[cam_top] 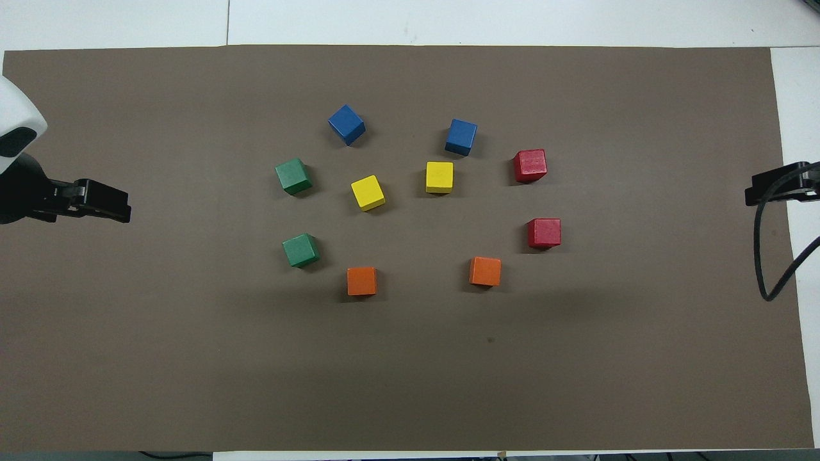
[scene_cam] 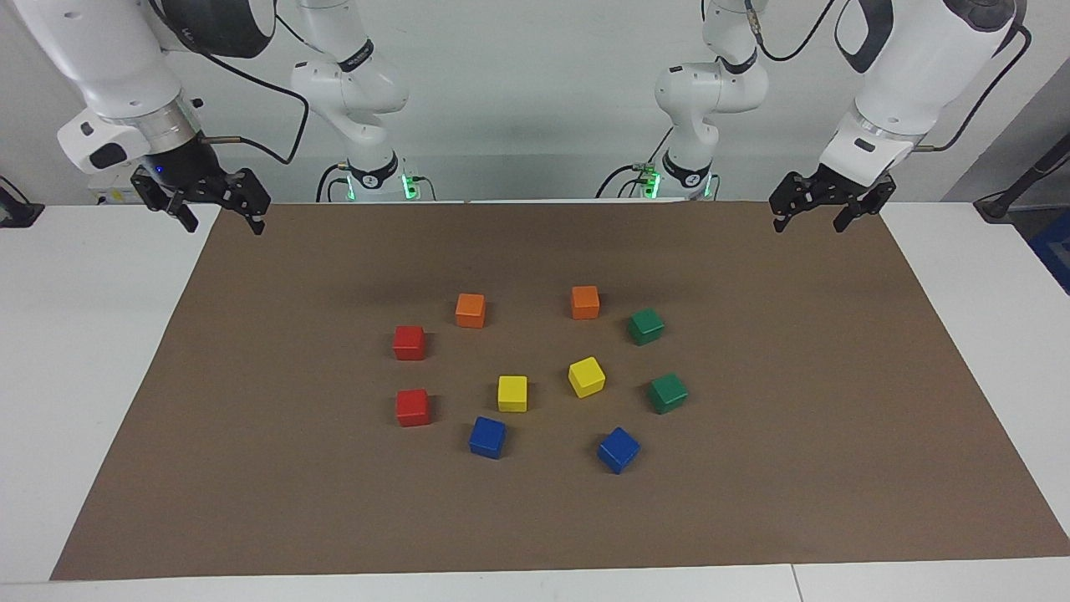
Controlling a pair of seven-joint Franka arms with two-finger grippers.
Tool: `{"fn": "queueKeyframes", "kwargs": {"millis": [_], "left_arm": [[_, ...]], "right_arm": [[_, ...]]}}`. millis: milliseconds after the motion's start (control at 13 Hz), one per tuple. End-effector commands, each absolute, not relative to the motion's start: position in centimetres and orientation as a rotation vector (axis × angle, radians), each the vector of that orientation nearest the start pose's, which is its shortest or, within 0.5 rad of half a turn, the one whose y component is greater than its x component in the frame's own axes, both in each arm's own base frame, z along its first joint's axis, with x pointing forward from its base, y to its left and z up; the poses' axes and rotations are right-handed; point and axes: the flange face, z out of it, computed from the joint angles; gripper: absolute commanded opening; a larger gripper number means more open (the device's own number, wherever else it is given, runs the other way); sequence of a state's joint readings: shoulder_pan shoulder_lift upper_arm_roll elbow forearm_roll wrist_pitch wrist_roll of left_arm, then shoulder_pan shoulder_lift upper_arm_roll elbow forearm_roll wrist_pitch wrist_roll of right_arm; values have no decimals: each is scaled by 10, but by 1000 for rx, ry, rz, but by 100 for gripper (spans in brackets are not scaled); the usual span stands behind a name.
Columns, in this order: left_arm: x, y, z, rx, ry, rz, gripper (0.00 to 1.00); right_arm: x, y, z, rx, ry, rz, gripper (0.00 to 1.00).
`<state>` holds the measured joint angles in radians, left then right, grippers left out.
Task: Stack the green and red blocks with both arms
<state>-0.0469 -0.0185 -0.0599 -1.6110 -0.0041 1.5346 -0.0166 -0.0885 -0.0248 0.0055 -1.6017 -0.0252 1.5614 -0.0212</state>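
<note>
Two blue cubes (scene_cam: 619,450), two red blocks (scene_cam: 412,407), two green blocks (scene_cam: 669,393)

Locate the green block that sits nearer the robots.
In the facing view, the nearer green block rests on the brown mat, toward the left arm's end, beside an orange block; the second green block lies farther out.
</note>
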Motion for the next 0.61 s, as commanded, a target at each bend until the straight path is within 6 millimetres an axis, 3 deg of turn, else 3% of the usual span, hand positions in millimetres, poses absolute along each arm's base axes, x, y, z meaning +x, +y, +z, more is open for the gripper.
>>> {"fn": "queueKeyframes", "kwargs": {"millis": [0, 537], "left_arm": [[537, -58, 614, -3148, 126, 81, 100], [537, -58, 614, -3148, 126, 81, 100]], "right_arm": [[539, -46, 624, -3148, 135, 37, 100], [539, -44, 624, -3149, 128, 30, 100]]}}
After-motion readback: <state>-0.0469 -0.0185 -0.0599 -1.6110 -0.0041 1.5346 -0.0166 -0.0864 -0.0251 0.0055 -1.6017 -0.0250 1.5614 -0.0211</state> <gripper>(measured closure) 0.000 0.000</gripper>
